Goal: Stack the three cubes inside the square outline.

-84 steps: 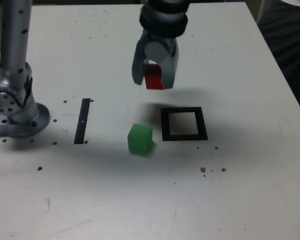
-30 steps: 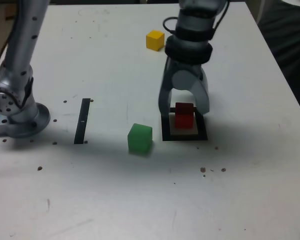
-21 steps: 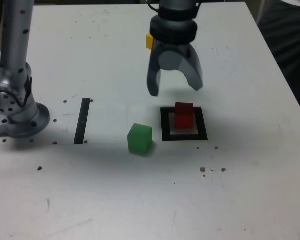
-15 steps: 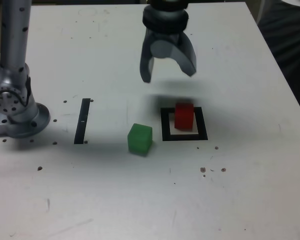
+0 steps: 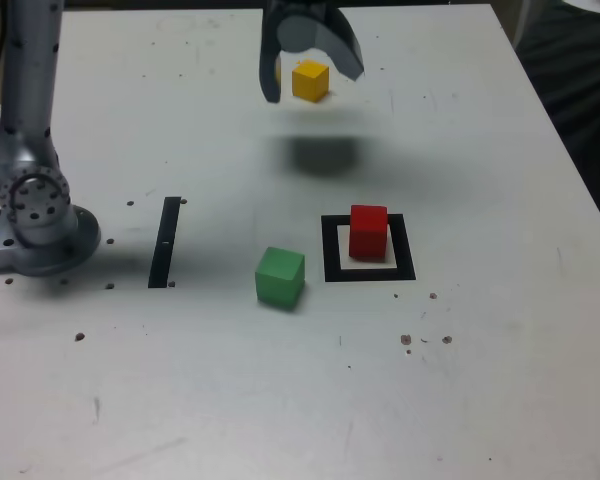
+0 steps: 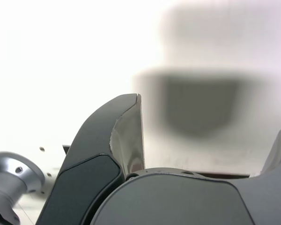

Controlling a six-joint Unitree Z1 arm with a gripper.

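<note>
Clearly, one cube inside the outline and two outside

One square outline (image 5: 332,250) lies flat on the table (image 5: 460,380), well in from the right edge in the exterior view, and frames one cube: the red cube (image 5: 368,232), upright on its white centre. Three cubes are visible in all, one of each colour, each apart from the others. The green cube (image 5: 280,277) sits just outside the outline, near its left side in the exterior view. The yellow cube (image 5: 310,80) rests well apart from those two, near the table's far edge.

The gripper (image 5: 314,88) hangs over that far part of the table, its jaws spread wide apart with nothing clamped in them. In the exterior view its fingers flank the yellow cube; whether they touch it cannot be told. A soft dark shadow (image 5: 323,155) falls between the yellow cube and the outline.

Also there: one straight black strip (image 5: 165,243), between the green cube and the arm's base (image 5: 45,240), which stands near the table's left edge in the exterior view. Green cube and strip occupy the space between base and outline.
</note>
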